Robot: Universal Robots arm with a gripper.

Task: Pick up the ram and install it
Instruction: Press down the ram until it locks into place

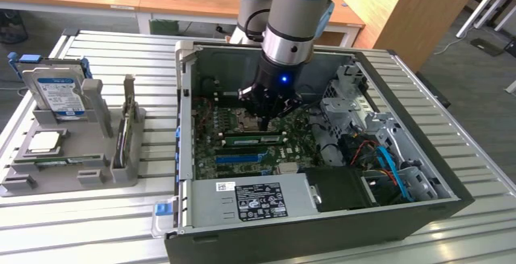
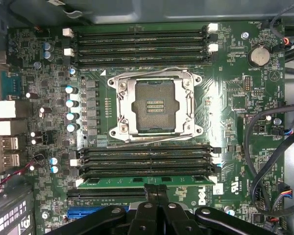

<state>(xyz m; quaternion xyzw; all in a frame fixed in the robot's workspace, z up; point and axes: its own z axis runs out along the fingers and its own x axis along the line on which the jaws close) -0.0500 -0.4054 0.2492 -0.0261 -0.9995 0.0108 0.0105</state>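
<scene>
Reading the ram [image 2: 147, 179] first: a thin green stick lying along one of the mem slots on the far side of the empty CPU socket [image 2: 154, 105] from the other slot bank, and it looks seated or nearly so, w/ a white end latch [image 2: 217, 179] at one end. My gripper [image 2: 158, 190] sits just beside its mid-length, fingers drawn together to a narrow slit w/ nothing clamped between them; I can't tell whether the tips touch the stick's top edge. My guess on handling: very light, stiff along its length but thin enough to snap if twisted, chips and edge contacts fragile, so hold is best taken on the long bare edges near the middle, and any push should go straight down, evenly. Around it, the motherboard [image 2: 230, 103] is crowded w/ caps and headers, and black cables [image 2: 264, 147] loop close by. In the exterior view the arm reaches down into the open case [image 1: 322, 228], so room is tight. Well apart, on the exterior view's left, a grey tray [image 1: 81, 176] holds a hard drive [image 1: 58, 92] and a processor [image 1: 45, 142] on the slatted metal table [image 1: 81, 228].
</scene>
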